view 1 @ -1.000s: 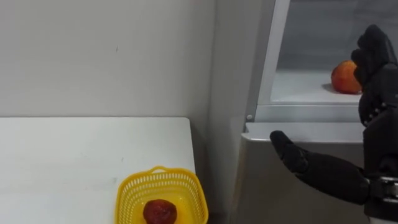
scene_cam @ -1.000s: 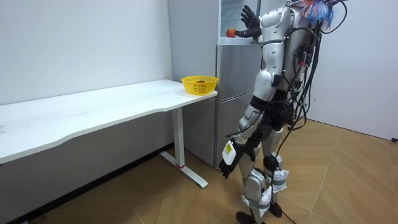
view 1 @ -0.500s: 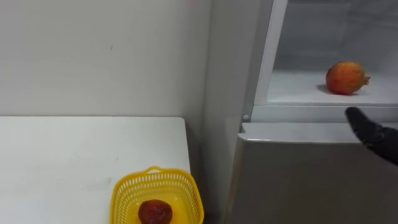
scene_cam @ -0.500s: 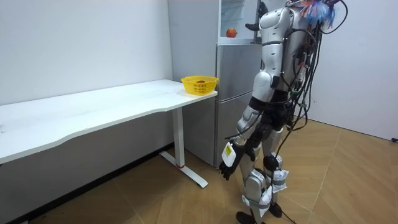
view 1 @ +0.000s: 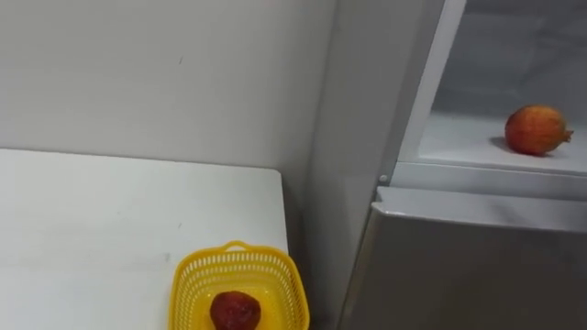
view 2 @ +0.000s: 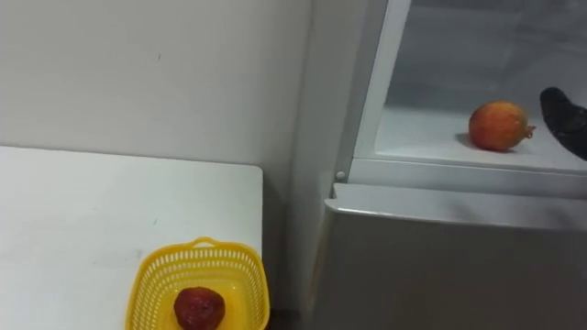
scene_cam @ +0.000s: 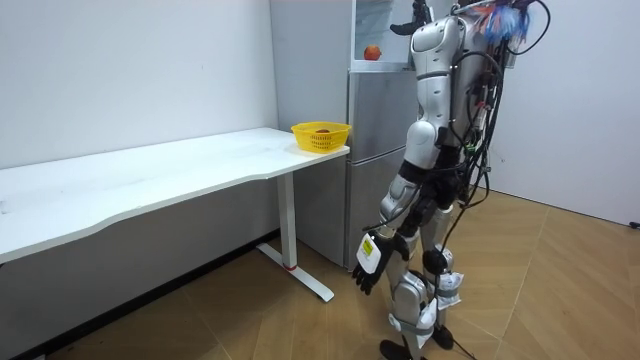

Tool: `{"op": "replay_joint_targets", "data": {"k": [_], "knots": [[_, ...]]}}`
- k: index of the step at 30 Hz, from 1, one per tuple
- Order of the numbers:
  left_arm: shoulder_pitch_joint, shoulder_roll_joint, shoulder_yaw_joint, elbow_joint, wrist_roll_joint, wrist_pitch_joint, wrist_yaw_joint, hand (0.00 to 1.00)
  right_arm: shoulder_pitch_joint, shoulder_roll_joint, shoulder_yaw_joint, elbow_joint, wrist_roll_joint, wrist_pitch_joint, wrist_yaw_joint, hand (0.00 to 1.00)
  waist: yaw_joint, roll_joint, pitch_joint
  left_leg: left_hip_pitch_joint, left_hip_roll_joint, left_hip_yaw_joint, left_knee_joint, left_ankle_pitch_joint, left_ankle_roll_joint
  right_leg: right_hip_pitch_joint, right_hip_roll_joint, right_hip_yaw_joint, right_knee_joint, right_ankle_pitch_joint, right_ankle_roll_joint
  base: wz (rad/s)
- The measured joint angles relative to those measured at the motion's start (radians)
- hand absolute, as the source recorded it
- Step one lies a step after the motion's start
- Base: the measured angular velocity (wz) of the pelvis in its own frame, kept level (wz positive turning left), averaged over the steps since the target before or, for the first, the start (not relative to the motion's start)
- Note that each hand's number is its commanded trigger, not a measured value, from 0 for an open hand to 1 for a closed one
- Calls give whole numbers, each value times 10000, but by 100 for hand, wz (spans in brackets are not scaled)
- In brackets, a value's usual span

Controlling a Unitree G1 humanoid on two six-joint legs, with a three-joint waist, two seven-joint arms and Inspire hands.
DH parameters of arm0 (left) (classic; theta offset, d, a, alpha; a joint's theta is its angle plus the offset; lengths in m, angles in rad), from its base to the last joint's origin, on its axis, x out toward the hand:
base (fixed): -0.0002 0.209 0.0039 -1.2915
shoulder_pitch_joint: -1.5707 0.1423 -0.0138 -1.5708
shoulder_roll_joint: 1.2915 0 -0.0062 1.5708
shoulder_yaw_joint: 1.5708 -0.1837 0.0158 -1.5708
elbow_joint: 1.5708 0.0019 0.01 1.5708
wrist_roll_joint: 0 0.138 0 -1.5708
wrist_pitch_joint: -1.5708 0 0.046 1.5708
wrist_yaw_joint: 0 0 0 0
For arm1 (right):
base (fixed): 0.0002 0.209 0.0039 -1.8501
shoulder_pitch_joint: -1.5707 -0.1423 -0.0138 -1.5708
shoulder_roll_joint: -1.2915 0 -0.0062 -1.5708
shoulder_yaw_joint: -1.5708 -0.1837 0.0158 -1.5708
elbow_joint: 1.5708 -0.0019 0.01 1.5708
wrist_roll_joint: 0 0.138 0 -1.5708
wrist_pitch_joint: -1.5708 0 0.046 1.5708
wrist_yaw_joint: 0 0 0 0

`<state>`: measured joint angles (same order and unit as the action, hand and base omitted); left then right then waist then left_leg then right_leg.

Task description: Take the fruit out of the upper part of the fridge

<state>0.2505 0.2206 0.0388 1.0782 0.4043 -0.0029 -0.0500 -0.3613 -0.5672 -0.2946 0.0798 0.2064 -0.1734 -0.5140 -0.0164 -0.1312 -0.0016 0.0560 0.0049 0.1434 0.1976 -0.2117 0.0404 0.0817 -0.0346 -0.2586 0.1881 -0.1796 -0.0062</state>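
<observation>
An orange-red round fruit [view 1: 537, 129] lies on the white shelf [view 2: 431, 137] of the open upper fridge compartment, also seen as the fruit [view 2: 498, 126] and from afar as the fruit [scene_cam: 372, 52]. My right hand [view 2: 567, 119] is raised at shelf height, just right of the fruit and apart from it, with its fingers stretched out and holding nothing; the same right hand [scene_cam: 410, 25] reaches toward the fridge. My left hand [scene_cam: 368, 265] hangs relaxed beside my leg. I stand facing the fridge [scene_cam: 370, 150].
A yellow plastic basket [view 1: 194, 284] with a dark red fruit [view 1: 236, 311] in it sits at the near right corner of the white table [view 1: 92, 229], right beside the fridge's grey lower door [view 1: 477, 266]. A white wall lies behind.
My right hand has drawn back from in front of the fridge toward the right, now showing at the edge by the shelf. The picture has shifted slightly. The fruit has not moved.
</observation>
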Motion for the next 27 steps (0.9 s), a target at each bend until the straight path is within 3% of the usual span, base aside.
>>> {"op": "replay_joint_targets", "data": {"k": [2,3,8,10,13,15,17,20,27], "knots": [[-36,28,-1,0,-33,57,-18,0,-19,-61,41,466,645,47,318,0,-8,-66,35,-23,4,-86,1,3,-6,18,-30,-173,3,0,0,11],[-38,46,-8,-6,-43,102,-42,0,-23,-199,151,850,1049,250,555,0,-25,-117,39,-51,7,-97,1,4,-8,8,-61,-199,2,0,0,10],[163,59,367,-384,59,254,-273,0,-299,-442,335,2103,2262,937,1624,0,-68,-222,-35,-270,-13,-184,75,1,-4,-112,-123,-473,43,2,-3,7],[210,76,590,-448,212,256,-306,0,-571,-608,411,2363,2550,1096,2032,0,-26,-217,-28,-309,-10,-175,91,11,-5,-208,-136,-470,169,0,-4,-1],[301,229,770,-457,214,266,-302,0,-1234,-1116,938,2963,3001,1115,2680,0,-13,-259,-39,-307,-15,-181,98,17,-8,-200,-136,-471,175,1,-4,0],[314,364,771,-456,218,332,-254,0,-1825,-1686,1583,3801,3502,1121,3185,0,-31,-344,-58,-290,-29,-304,152,16,-6,-97,-143,-598,160,1,-3,14],[279,417,772,-453,218,416,-183,0,-2118,-1924,1780,4428,3856,1210,3423,0,-10,-453,-87,-284,-35,-409,186,15,-7,-28,-145,-741,155,1,-3,19],[337,420,764,-399,216,546,-189,0,-2483,-1979,1988,4970,4222,1375,3877,0,34,-540,-127,-280,-32,-476,246,10,-6,31,-141,-767,138,1,-3,8],[375,427,771,-460,223,789,-221,0,-2556,-2010,2093,5063,4287,1574,4421,0,167,-453,-100,-372,-36,-529,387,9,-5,16,-168,-884,151,2,-4,2]]}}
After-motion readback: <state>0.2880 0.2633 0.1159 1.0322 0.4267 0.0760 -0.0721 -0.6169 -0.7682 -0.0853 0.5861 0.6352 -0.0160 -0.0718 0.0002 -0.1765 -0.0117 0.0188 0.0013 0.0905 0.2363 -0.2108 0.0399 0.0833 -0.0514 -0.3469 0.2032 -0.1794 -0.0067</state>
